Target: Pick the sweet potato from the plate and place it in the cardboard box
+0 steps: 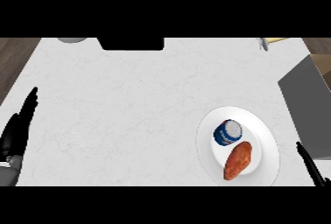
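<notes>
Starting nearest the lower edge: the robot's left hand, black, shows at the view's left edge with fingers straight and pointing up, holding nothing, resting over the counter's left border. Grey forearm visible just below it in the corner. The right hand shows only as thin black fingers at the lower right edge, straight, not touching anything, just beside the plate's right rim but apart from it.

Next out, the round white plate sits on the white marble-look counter, right of centre. On it lies the orange-brown elongated sweet potato, on the plate's near half, long axis tilted, far end leaning right. Sweet potato not yet picked, nothing gripping it. Just beyond it on the same plate, a small blue-and-white round container, looks like a can or cup lying tilted; cannot tell which. The two items are near each other, possibly touching at the potato's far end; cannot tell.

Farther right, the cardboard box at the right edge, grey side facing in, tan flap showing at its far corner, cut off by the frame. Box is apart from the plate.

Far edge: a black rectangular object top centre, a grey rounded object to its left, a small yellowish item top right. Dark wood floor shows past the counter's left side.
</notes>
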`<control>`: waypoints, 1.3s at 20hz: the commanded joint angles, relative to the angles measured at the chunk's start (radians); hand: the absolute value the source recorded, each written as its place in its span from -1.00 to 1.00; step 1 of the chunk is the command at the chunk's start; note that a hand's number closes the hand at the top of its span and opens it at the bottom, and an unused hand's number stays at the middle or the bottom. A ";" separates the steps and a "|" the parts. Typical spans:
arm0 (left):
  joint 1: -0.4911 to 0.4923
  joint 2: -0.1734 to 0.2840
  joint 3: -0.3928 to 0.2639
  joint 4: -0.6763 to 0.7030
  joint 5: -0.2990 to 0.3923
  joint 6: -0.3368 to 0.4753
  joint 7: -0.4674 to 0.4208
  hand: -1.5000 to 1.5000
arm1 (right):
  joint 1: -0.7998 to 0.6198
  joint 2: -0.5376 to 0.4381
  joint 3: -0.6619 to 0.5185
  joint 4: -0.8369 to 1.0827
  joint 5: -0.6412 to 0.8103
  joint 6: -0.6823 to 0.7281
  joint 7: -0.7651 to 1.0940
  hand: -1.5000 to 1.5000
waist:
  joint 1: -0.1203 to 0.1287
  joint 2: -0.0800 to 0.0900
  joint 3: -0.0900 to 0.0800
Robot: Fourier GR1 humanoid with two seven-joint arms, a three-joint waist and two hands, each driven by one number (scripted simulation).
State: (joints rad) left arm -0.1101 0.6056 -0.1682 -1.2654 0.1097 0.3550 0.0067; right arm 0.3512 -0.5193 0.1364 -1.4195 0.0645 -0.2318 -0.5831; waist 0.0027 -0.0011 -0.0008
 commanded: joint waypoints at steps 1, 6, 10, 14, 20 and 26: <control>-0.029 0.008 0.028 0.036 0.000 -0.020 -0.008 0.00 | -0.003 -0.113 0.047 -0.060 0.104 0.044 0.158 -1.00 | -0.003 0.003 -0.002; 0.008 -0.007 0.015 -0.013 -0.014 -0.012 0.028 0.00 | -0.047 -0.180 0.131 -0.222 0.199 0.124 0.462 -1.00 | 0.005 0.001 -0.002; 0.025 0.017 0.030 -0.056 -0.013 -0.039 0.039 0.00 | -0.195 -0.210 0.165 -0.176 0.218 0.278 0.613 -1.00 | 0.016 0.002 0.000; 0.032 -0.059 0.019 -0.044 -0.074 0.014 0.010 0.00 | -0.228 -0.136 0.219 -0.234 0.245 0.339 0.741 -1.00 | 0.002 0.001 0.000; 0.017 -0.009 0.113 -0.063 -0.064 -0.078 0.060 0.00 | -0.321 -0.042 0.217 -0.050 0.352 0.365 0.717 -1.00 | 0.003 0.001 0.001; 0.024 -0.101 0.163 -0.020 -0.149 -0.109 0.027 0.00 | -0.295 0.007 0.144 -0.146 0.404 0.447 0.756 -1.00 | -0.004 0.000 0.001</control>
State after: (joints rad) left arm -0.1032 0.5307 -0.0438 -1.2793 -0.0057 0.2705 0.0329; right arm 0.0369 -0.5514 0.2992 -1.5240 0.4232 0.1844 0.1482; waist 0.0012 -0.0002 0.0000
